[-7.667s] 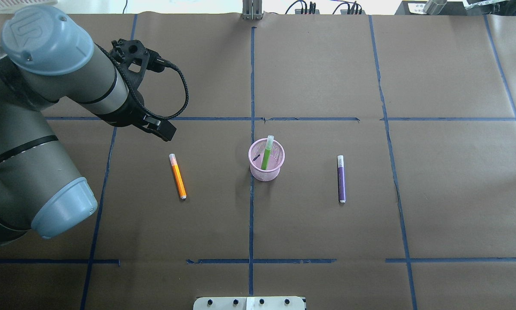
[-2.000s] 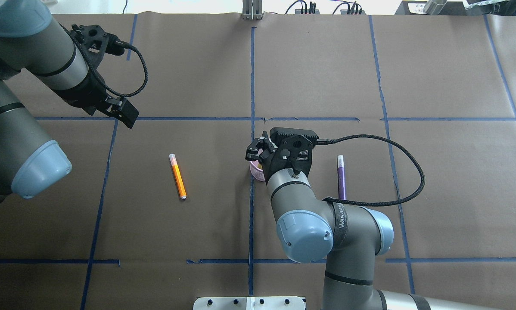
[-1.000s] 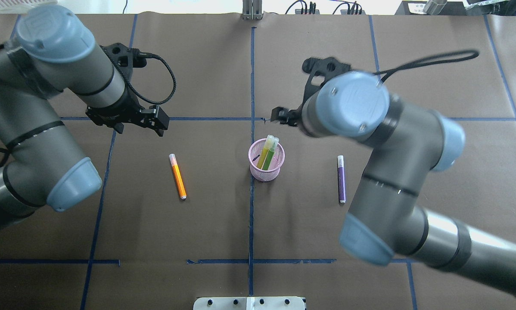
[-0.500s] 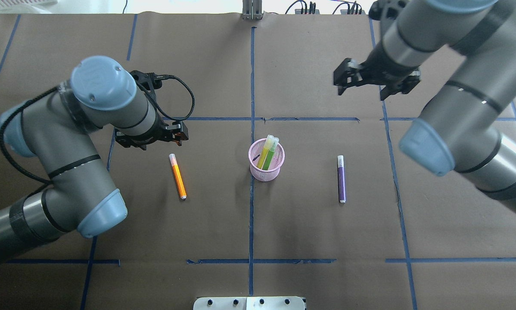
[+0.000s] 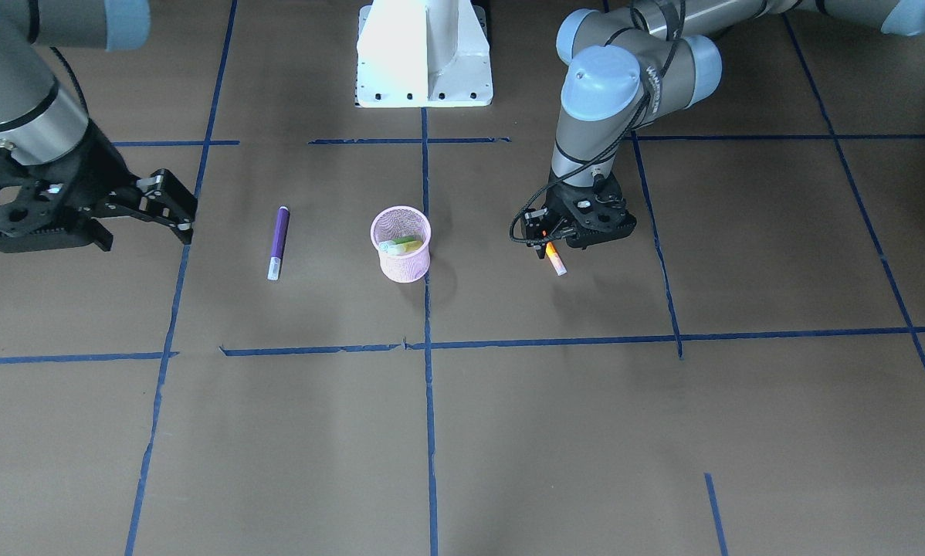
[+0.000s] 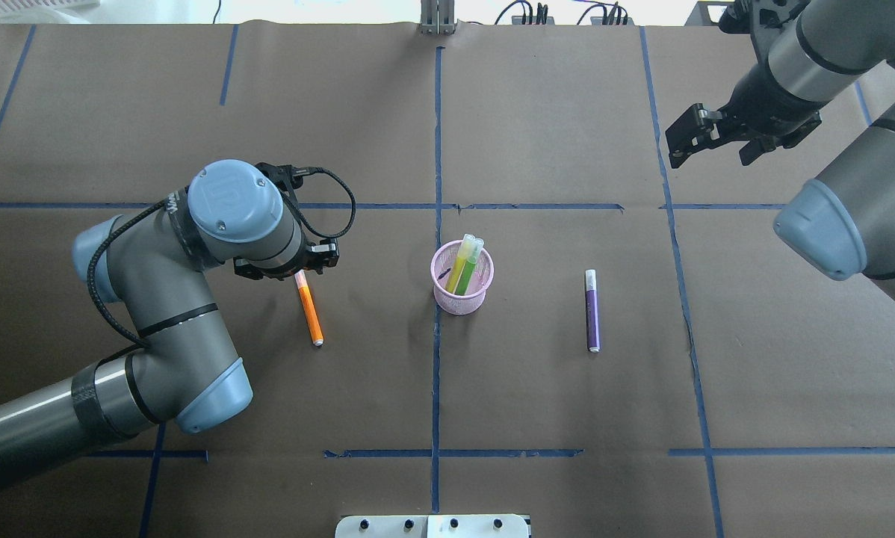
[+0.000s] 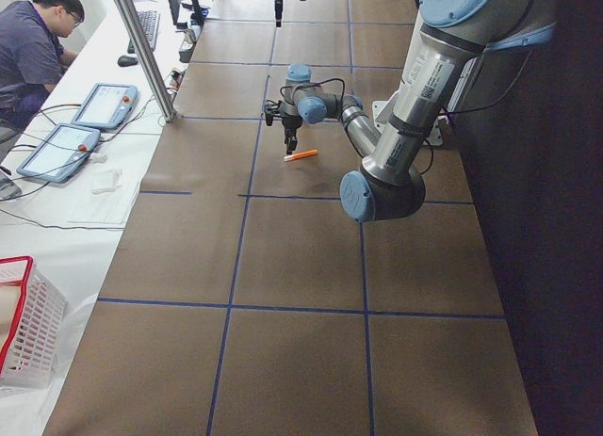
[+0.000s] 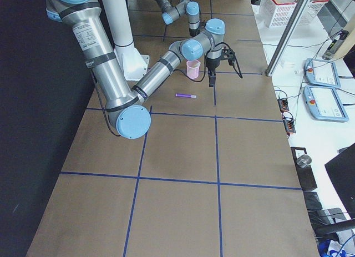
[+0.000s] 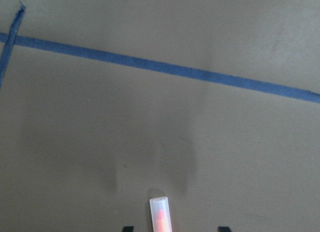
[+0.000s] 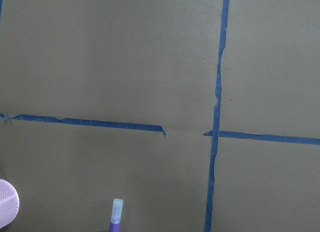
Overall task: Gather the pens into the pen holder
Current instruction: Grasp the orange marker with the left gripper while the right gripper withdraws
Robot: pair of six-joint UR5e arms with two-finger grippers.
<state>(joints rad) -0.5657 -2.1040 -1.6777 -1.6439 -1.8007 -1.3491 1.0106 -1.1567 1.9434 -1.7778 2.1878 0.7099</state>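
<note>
The pink mesh pen holder [image 6: 462,290] stands mid-table with a bright green pen [image 6: 468,265] and a yellowish pen upright in it. The orange pen [image 6: 309,310] lies flat to its left. My left gripper [image 6: 299,273] is low over the orange pen's capped end. In the left wrist view that cap [image 9: 160,214] lies between my spread fingertips [image 9: 128,228], and the gripper is closing. The purple pen [image 6: 592,312] lies flat to the right of the holder; its cap [image 10: 116,211] shows in the right wrist view. My right gripper [image 6: 710,152] is open and empty, raised at the far right.
Blue tape lines [image 6: 437,134] cross the brown paper table cover. The white robot base plate [image 5: 424,54] sits at the near middle edge. In the exterior left view an operator [image 7: 38,40] sits with tablets beside the far end of the table.
My left gripper has moved down onto the orange pen's capped end. My right arm has swung further right and back. Earlier, the yellowish pen joined the green one in the holder.
</note>
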